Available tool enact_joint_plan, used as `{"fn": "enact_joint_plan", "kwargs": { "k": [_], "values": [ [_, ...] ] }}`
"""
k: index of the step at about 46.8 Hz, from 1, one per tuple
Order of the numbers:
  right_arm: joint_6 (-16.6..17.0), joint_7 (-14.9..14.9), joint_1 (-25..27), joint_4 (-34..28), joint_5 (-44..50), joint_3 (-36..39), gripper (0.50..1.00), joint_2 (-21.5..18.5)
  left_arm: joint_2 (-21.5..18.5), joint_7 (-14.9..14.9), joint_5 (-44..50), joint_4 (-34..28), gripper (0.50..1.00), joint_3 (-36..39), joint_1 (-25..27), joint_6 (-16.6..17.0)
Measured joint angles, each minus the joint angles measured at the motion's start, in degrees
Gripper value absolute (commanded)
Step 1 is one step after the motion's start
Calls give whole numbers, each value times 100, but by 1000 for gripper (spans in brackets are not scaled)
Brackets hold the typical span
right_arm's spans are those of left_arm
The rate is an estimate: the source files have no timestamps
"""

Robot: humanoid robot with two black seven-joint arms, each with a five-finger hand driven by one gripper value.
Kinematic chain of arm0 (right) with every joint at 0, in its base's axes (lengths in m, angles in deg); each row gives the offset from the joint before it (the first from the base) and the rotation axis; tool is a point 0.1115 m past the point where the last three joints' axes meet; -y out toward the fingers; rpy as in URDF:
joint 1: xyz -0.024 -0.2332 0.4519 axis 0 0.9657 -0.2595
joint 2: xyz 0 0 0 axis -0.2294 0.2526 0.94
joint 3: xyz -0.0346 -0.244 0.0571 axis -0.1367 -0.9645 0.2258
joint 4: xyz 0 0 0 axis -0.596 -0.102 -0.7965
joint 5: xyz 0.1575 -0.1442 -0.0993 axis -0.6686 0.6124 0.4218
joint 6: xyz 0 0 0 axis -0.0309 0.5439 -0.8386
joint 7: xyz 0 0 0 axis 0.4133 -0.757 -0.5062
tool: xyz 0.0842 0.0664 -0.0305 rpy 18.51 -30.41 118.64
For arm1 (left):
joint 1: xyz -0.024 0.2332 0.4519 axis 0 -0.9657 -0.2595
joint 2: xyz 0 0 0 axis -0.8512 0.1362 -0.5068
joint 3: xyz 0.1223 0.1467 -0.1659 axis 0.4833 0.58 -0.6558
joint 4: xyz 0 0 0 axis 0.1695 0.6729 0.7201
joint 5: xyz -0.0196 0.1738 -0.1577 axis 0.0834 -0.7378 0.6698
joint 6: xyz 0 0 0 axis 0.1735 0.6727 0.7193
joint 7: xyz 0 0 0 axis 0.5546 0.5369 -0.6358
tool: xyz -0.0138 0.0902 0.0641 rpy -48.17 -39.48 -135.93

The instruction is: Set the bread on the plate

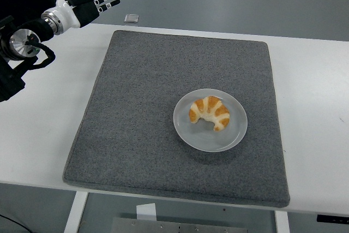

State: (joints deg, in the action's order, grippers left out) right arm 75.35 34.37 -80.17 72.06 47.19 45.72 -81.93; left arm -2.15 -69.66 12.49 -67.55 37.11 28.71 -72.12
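Surface: a white table [49, 118] with a grey felt mat [147, 113] covering most of its middle; grey floor behind.
Croissant: the bread is a croissant [210, 113], lying on the round pale plate [203, 137], a little toward the plate's far side and fully inside the rim.
Long axis: it curves like an arch, running roughly left to right, both tips pointing to the near edge.
Left hand: the left hand [87, 1] hangs above the far left corner of the table, fingers spread wide and holding nothing.
Direction: from this hand the croissant lies to the right and nearer, well apart.
Right arm: not in view, so the left is the only one to compare.
Free room: the mat around the plate is bare on all sides; a small flat object [131, 18] sits at the far edge, near the hand.
Judgement: the placing looks already finished.
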Motion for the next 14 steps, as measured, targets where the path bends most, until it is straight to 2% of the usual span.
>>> {"fn": "enact_joint_plan", "kwargs": {
  "k": [8, 14],
  "values": [
    [-8, 1, 4, -6, 4, 0, 952, 0, 99, -14, 102, 0, 999, -239, -75, 7],
    [-9, 1, 19, -1, 18, -8, 954, 0, 159, -158, 307, -2, 999, -291, -90, 44]
  ]
}}
